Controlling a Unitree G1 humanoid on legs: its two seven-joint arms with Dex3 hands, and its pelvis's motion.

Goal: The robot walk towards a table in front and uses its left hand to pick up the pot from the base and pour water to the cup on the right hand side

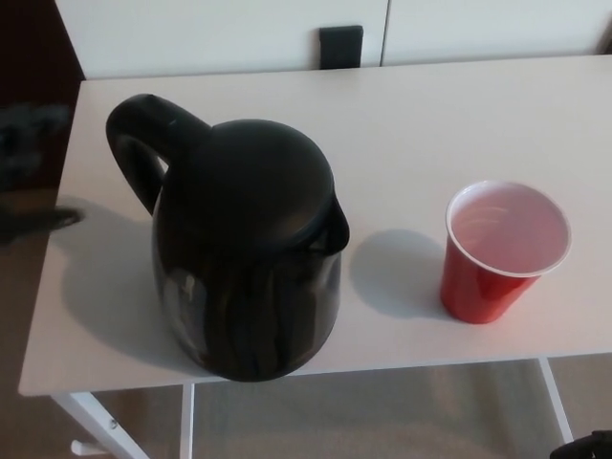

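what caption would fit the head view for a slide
Black kettle and red cup stand apart on a white table; the left hand shows only as a blur at the table's left edge.

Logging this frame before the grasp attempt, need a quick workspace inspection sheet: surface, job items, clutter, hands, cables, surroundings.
Surface: white table, bare apart from the two job items.
Job's things: black pot upright at front left, handle toward the back left, lid on; base not visible beneath it. Red cup upright to its right, apart from it, pale inside; contents cannot be told.
Clutter: nothing seen.
Hands: left hand a dark blur off the table's left edge, clear of the handle; right just in view at the bottom right corner.
Cables: nothing seen.
Surroundings: white wall panels, small black fitting behind the table.
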